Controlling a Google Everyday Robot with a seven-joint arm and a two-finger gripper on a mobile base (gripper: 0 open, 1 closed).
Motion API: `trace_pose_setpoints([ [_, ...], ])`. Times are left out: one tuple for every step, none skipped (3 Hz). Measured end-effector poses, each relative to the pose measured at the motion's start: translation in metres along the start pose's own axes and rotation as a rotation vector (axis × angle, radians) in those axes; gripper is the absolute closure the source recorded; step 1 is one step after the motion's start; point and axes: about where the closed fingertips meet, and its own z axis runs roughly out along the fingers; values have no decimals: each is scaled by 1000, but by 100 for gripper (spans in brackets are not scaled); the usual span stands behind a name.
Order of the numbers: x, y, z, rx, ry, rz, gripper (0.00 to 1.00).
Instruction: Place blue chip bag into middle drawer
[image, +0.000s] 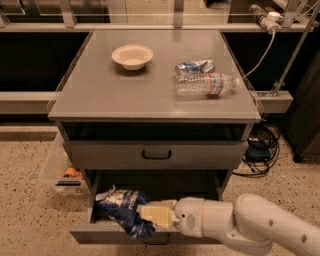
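Note:
The blue chip bag (122, 210) is crumpled dark-blue foil with white print. It sits low in the open middle drawer (95, 233), at its left front. My gripper (150, 216) reaches in from the right and is shut on the bag's right end with its cream fingers (156, 215). The white arm (250, 227) crosses the drawer's right front and hides that part of it. The shallower drawer above (156, 155) is closed.
On the cabinet top (100, 95) stand a white bowl (132, 56), a crushed silver-blue can (195, 66) and a clear bottle (207, 84) lying on its side. A clear bin (57, 170) sits left of the cabinet, cables (257, 150) to the right.

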Motion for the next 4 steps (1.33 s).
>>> trace_pose_setpoints([
  [23,-5,8,-14,9,47,100],
  [25,-8,10,4,16,54,100],
  [34,-30,11,51,10,79,100],
  [38,-90,1,207,-52,117,100],
])
